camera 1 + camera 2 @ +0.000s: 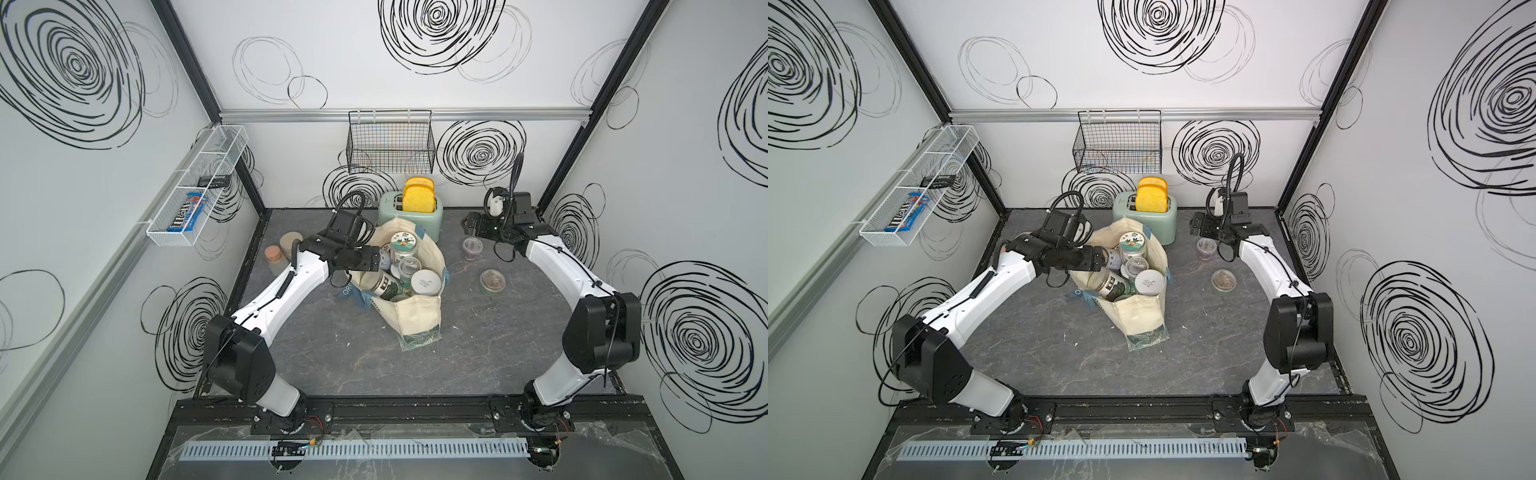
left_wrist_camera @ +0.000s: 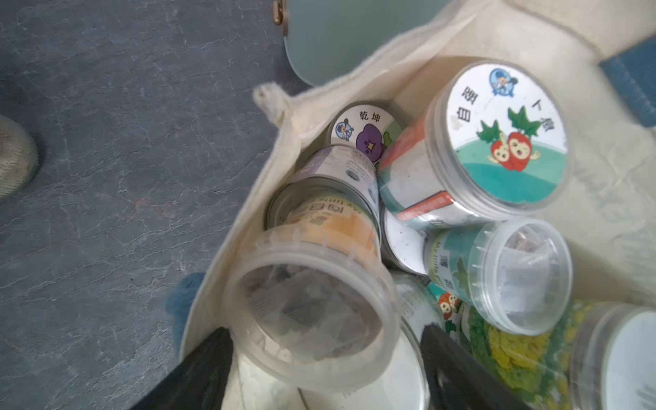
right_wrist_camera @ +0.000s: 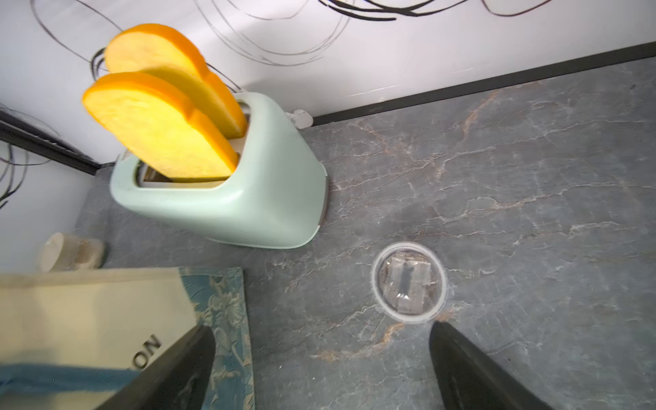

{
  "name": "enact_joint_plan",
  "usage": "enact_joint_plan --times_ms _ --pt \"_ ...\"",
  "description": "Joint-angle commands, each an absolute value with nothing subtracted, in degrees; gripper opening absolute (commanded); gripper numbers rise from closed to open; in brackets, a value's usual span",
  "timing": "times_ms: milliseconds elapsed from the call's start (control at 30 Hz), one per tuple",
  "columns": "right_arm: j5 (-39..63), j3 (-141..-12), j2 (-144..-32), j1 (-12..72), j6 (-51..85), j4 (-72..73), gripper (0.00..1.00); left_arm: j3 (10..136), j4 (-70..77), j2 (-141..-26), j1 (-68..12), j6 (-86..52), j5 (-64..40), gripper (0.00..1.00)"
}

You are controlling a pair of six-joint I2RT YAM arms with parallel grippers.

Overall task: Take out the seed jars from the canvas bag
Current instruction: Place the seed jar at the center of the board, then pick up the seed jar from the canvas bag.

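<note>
The cream canvas bag (image 1: pixel 419 320) (image 1: pixel 1142 316) stands open mid-table, with several seed jars inside. My left gripper (image 2: pixel 324 332) (image 1: pixel 380 259) reaches into it, open. Its fingers stand either side of a clear-lidded jar with an orange label (image 2: pixel 312 312) without pressing it. Beside that jar lie a radish-print lid jar (image 2: pixel 504 138) (image 1: pixel 403 241) and a small clear tub (image 2: pixel 514 277). My right gripper (image 3: pixel 323 328) (image 1: pixel 471 224) hangs open and empty above a clear-lidded jar (image 3: pixel 408 282) (image 1: pixel 472 248) standing on the table. Another seed jar (image 1: pixel 492 281) sits nearer the front.
A mint-green toaster (image 1: pixel 411 216) (image 3: pixel 248 184) with two toast slices stands just behind the bag. A tan-lidded jar (image 1: pixel 291 243) and a pinkish-lidded jar (image 1: pixel 273 255) sit at the left edge. A black wire basket (image 1: pixel 390 143) hangs on the back wall.
</note>
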State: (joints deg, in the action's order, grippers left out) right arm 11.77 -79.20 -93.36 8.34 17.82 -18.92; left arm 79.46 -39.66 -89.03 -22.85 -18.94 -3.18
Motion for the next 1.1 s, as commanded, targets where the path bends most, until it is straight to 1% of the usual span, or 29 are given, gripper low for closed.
enact_joint_plan --times_ms 0,167,233,333,433,567,700,900,967,1067 --pt "15.39 -76.72 -89.7 8.35 18.06 -18.34 0.98 80.92 -34.91 -90.88 -22.85 -20.63 -8.66 0.87" --pt "18.3 -76.6 -86.58 8.58 18.38 -19.59 0.99 81.83 -34.35 -91.66 -23.71 -21.3 -9.18 0.86" --pt "19.22 -76.86 -84.47 10.22 17.79 -20.15 1.0 81.59 -34.37 -91.89 -24.21 -21.5 -9.14 0.86" --pt "16.42 -76.02 -80.64 15.81 15.91 -19.24 1.0 80.96 -33.87 -91.68 -24.58 -22.05 -9.87 0.82" --pt "14.35 -75.17 -78.27 22.69 13.11 -17.46 0.99 80.52 -33.45 -90.39 -24.73 -22.8 -11.29 0.81" --pt "11.5 -73.22 -77.63 30.36 7.65 -14.25 0.98 79.65 -33.7 -87.04 -23.47 -23.28 -12.58 0.86" --pt "14.55 -73.94 -80.31 33.27 2.67 -11.82 0.96 78.95 -34.08 -83.37 -19.89 -23.47 -14.89 0.9" --pt "12.3 -75.02 -84.75 39.0 -6.82 -7.86 0.97 77.47 -33.76 -80.22 -13.28 -23.21 -20.02 0.91" --pt "11.37 -74.64 -85.92 40.74 -10.31 -5.81 0.97 75.66 -32.71 -79.51 -10.01 -23.45 -22.41 0.89" --pt "8.92 -73.81 -87.65 43.11 -14.17 -2.1 0.99 72.54 -31.26 -78.69 -4.77 -23.64 -25.62 0.81"
